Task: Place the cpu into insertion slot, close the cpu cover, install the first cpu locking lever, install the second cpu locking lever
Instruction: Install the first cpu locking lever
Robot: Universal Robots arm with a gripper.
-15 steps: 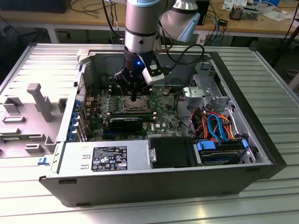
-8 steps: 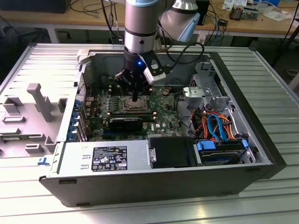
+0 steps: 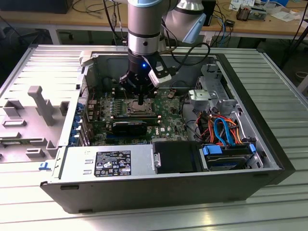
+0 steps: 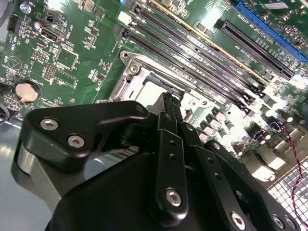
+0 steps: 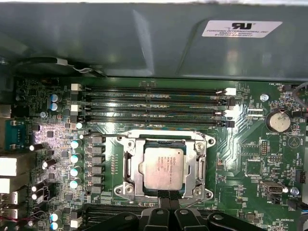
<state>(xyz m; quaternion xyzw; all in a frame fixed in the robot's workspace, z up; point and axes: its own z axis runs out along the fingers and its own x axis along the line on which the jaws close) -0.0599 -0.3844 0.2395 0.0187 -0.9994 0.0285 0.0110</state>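
Observation:
The cpu [image 5: 161,167], a silver-grey square chip, lies flat in the insertion slot [image 5: 198,179] on the green board. The cpu cover [image 5: 166,136], a silver frame with a square window, lies down around the chip. My gripper [image 5: 166,195] is shut with nothing between its fingers. Its tip rests at the edge of the cover, on the side toward the memory stick. In the second wrist view the black fingers [image 4: 169,144] meet in a point at the socket frame [image 4: 130,79]. In the exterior view the gripper [image 3: 140,100] hangs straight down over the socket [image 3: 135,109].
Several long memory slots [image 5: 154,106] run beside the socket, with capacitors [image 5: 74,156] on another side. A round battery [image 5: 278,121] sits on the board. The case holds a power supply [image 3: 108,163], a drive cage [image 3: 226,156] and orange and blue cables [image 3: 221,127]. Case walls surround the board.

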